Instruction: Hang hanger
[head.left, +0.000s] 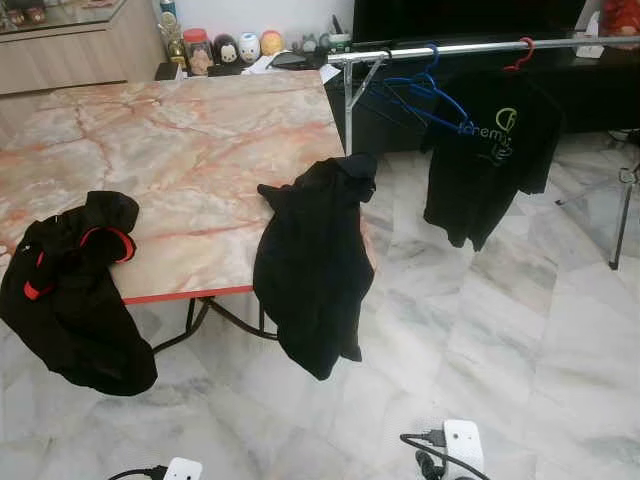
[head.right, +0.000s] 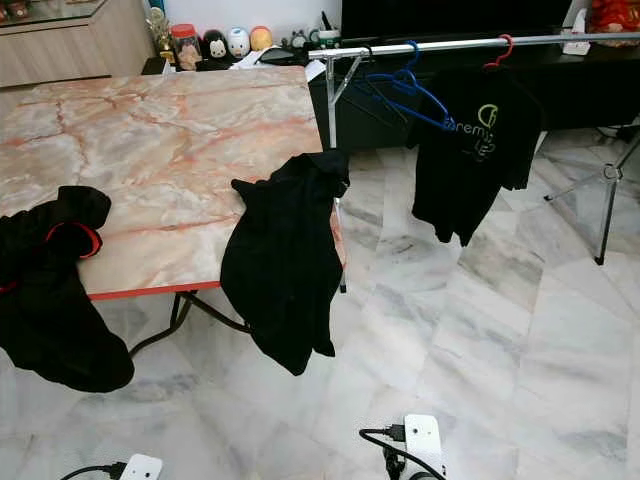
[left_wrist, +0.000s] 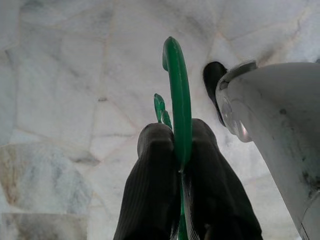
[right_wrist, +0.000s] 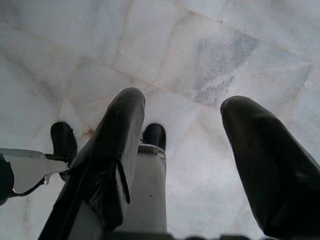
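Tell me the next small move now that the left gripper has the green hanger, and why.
Probably raise the left gripper, shut on the green hanger, up from beside the leg toward the silver rail. The wrist view looks down at marble floor, so the hanger hangs low, well short of the rail. There is bare rail between the blue hanger and the black shirt.

We see a marble-patterned table (head.left: 180, 150) with a red edge. A black garment with red trim (head.left: 70, 290) hangs over its near left corner, and another black garment (head.left: 315, 260) hangs over its near right corner. Behind the table, small round figurines (head.left: 240, 47) and a jar (head.left: 198, 50) stand on a dark shelf. At the right, a black T-shirt (head.left: 490, 160) hangs above the white marble floor (head.left: 500, 340). Two white boxes with cables (head.left: 462, 442) are parts of the robot's arms.
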